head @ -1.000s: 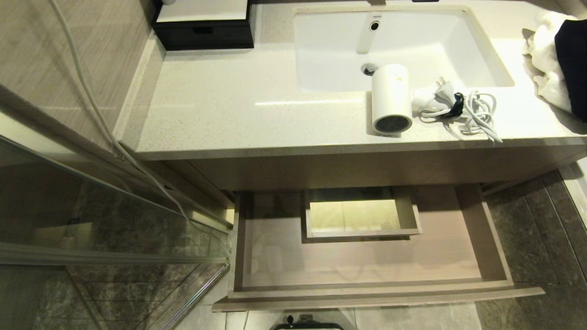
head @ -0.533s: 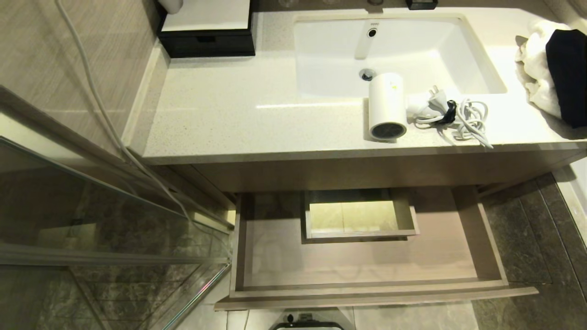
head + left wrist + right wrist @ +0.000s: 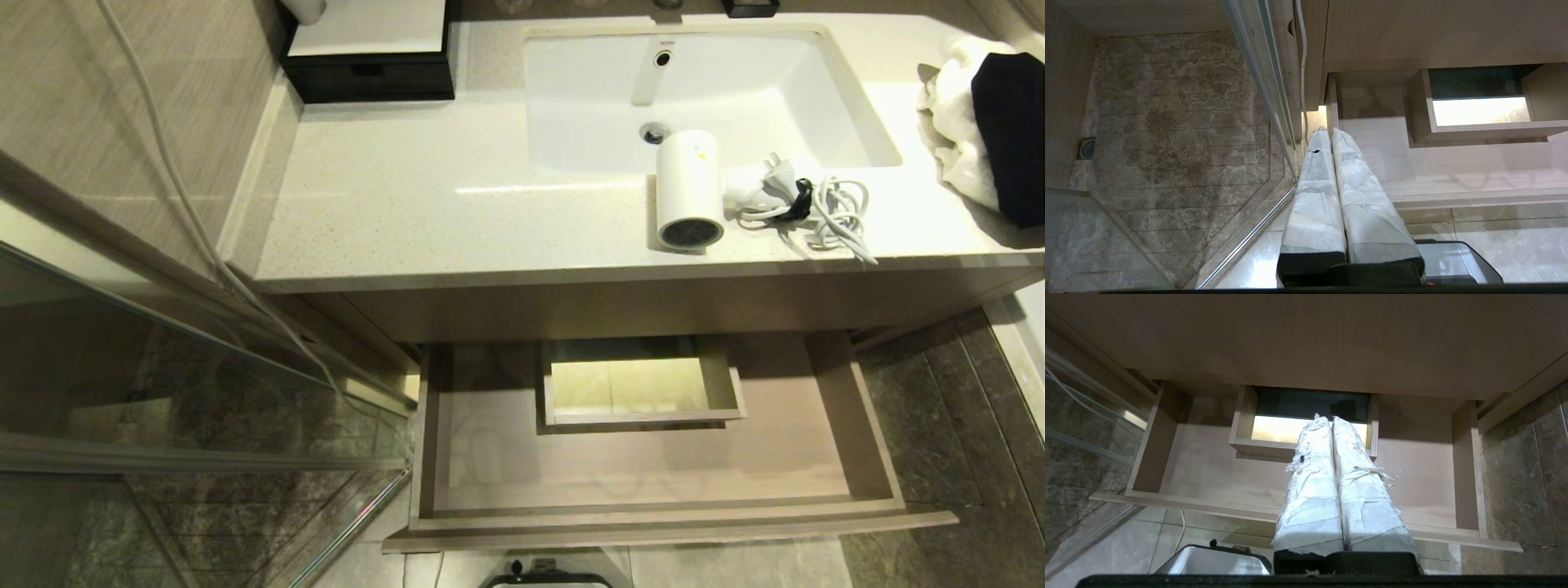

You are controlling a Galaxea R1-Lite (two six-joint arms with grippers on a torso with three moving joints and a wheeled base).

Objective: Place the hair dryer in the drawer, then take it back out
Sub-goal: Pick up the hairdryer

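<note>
The white hair dryer (image 3: 690,188) lies on the countertop at the sink's front rim, its dark grille facing the counter edge and its bundled white cord (image 3: 820,212) beside it on the right. Below the counter the wide light-wood drawer (image 3: 653,516) stands pulled out and holds nothing; a boxed cut-out (image 3: 641,384) sits in its middle. Neither arm shows in the head view. My left gripper (image 3: 1327,131) hangs shut over the drawer's (image 3: 1453,171) left end. My right gripper (image 3: 1327,418) hangs shut in front of the drawer (image 3: 1208,473), tips towards the cut-out.
A white sink (image 3: 702,90) is set in the speckled countertop (image 3: 424,196). A black box with a white top (image 3: 367,49) stands at the back left, and a white towel with a dark cloth (image 3: 984,122) lies at the right. A glass shower panel (image 3: 163,392) stands left of the drawer.
The whole head view shifted in the first half second, showing slightly more of the counter's back. The hair dryer and drawer stay where they were.
</note>
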